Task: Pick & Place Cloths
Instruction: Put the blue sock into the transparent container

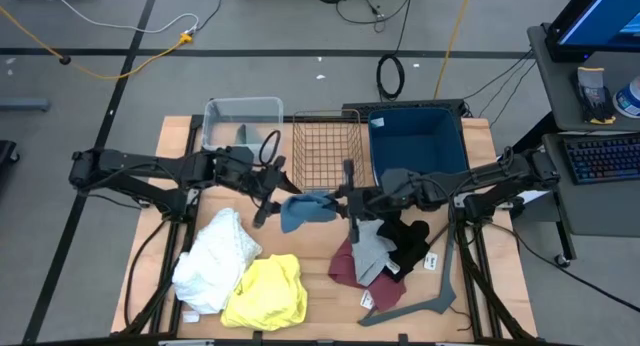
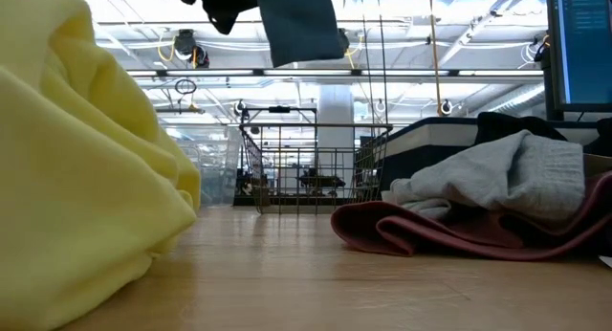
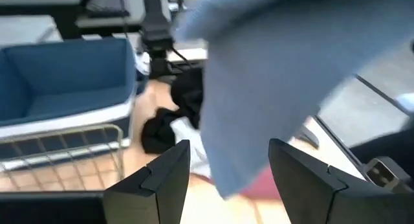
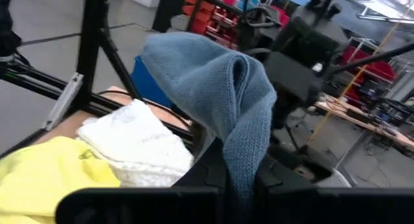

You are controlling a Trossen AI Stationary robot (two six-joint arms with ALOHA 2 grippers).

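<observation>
The right end effector [image 1: 345, 199] reaches in from the right side of the worktop [image 1: 320, 296], its arm stretched nearly level toward the middle, and it is clamped on a blue cloth [image 1: 305, 211] that hangs clear of the surface; in the right wrist view the blue knit drapes down between that arm's own fingers. The left end effector [image 1: 268, 201] comes in from the left with its arm likewise extended, wrist angled toward the same cloth, and its fingers [image 3: 169, 169] stand apart with nothing between them, the blue fabric just beyond them. The cloth hangs in front of the wire basket [image 1: 326, 146], which sits between a clear bin [image 1: 243, 114] and a blue bin [image 1: 415, 136] at the far edge. On the worktop lie a white cloth [image 1: 215, 258] and a yellow cloth [image 1: 268, 291] at the near left, and a grey cloth [image 1: 372, 248], a black cloth [image 1: 408, 241] and a maroon cloth [image 1: 347, 269] heaped together at the right, beside a dark hanger [image 1: 425, 304].
</observation>
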